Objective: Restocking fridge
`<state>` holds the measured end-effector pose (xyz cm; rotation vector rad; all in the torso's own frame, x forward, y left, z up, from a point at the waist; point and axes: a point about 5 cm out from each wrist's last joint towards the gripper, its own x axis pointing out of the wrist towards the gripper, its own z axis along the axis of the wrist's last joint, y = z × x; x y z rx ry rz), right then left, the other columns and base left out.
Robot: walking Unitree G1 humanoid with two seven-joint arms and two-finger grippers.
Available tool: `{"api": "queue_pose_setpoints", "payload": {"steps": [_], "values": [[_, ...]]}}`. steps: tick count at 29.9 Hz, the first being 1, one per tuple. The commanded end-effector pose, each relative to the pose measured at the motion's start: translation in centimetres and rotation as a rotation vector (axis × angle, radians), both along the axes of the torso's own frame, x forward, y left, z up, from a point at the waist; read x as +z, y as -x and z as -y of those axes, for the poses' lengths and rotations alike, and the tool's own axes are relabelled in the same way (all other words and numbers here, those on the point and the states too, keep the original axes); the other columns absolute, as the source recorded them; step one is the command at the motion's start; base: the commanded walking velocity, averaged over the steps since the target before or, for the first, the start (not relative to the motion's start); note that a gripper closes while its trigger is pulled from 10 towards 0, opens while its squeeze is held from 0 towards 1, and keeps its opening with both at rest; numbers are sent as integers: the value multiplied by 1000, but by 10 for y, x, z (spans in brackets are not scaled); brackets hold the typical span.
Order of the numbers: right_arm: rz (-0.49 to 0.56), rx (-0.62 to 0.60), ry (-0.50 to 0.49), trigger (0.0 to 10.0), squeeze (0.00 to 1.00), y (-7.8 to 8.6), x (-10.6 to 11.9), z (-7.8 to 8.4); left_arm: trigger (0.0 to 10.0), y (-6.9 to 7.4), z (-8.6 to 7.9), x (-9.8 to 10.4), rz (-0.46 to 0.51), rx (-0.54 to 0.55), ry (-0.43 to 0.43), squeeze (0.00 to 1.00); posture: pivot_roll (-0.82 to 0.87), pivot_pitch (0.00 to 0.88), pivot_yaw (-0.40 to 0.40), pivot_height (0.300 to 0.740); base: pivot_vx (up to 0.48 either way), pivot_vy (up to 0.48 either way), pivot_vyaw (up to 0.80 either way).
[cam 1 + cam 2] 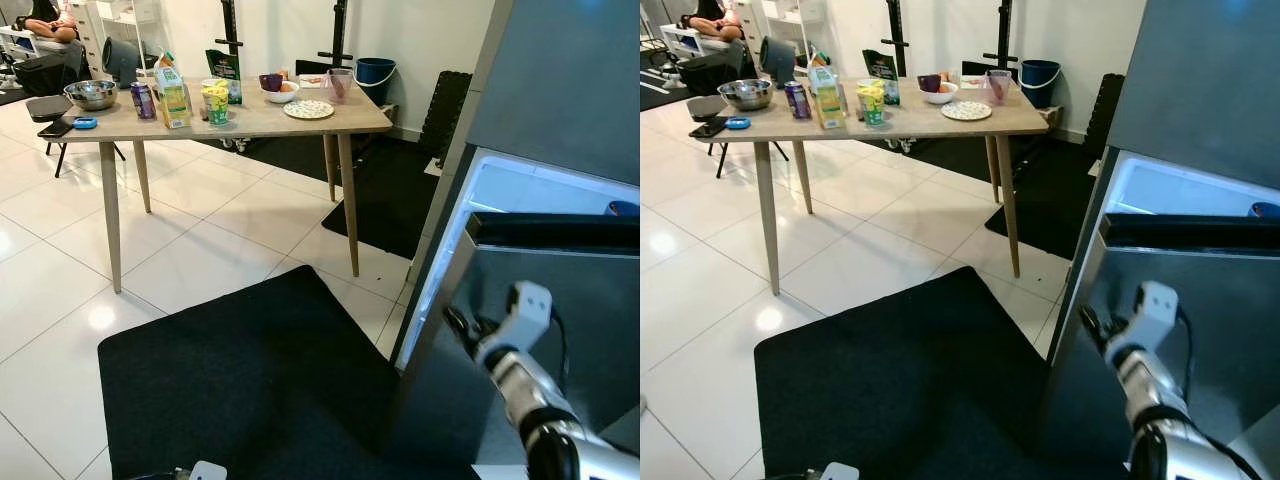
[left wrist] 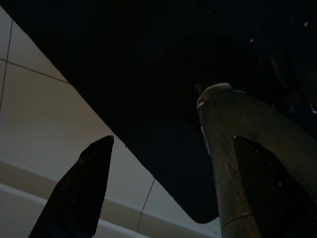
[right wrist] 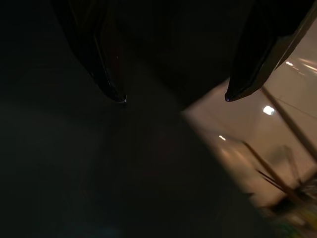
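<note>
The fridge (image 1: 570, 90) stands at the right with its lower door (image 1: 560, 320) swung partly out, showing a lit white interior (image 1: 520, 190). My right arm reaches to the door's near edge, and the right gripper (image 1: 456, 324) is right at that edge. In the right wrist view the right gripper (image 3: 174, 98) is open, its fingertips (image 3: 115, 91) spread with the dark door surface just ahead. The left gripper (image 2: 173, 141) hangs low and open over the black mat and tiles. Groceries stand on the wooden table (image 1: 260, 122): a juice carton (image 1: 172, 95), a can (image 1: 143, 100) and a green cup (image 1: 216, 103).
The table also carries a metal bowl (image 1: 91, 94), a patterned plate (image 1: 308, 109), a fruit bowl (image 1: 279, 90) and a pink cup (image 1: 338, 84). A black mat (image 1: 250, 390) lies before the fridge. A blue bucket (image 1: 375, 72) stands behind. A person (image 1: 50, 22) sits far left.
</note>
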<state>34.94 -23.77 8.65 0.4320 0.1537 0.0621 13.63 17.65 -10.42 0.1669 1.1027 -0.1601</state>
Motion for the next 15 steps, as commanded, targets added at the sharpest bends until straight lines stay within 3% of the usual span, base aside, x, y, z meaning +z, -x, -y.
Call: {"api": "queue_pose_setpoints", "payload": {"steps": [1, 5, 9, 15], "values": [[66, 47, 6, 10000, 0, -14, 18, -17, 10000, 2, 0, -1, -9, -7, -7, 0, -57, 0, -25, 740, 0, 0, 0], [51, 81, 41, 10000, 0, -19, 21, -30, 10000, 1, 1, 0, -5, -1, -4, 0, -53, 0, -30, 740, 0, 0, 0], [-2, 72, 60, 10000, 0, -12, 7, -27, 10000, 1, 2, 0, -5, 5, -2, 0, -52, 0, -32, 740, 0, 0, 0], [-249, 36, 166, 10000, 0, 31, -52, -10, 10000, 1, 1, -1, -6, 10, -6, 0, -55, 0, -26, 740, 0, 0, 0]]}}
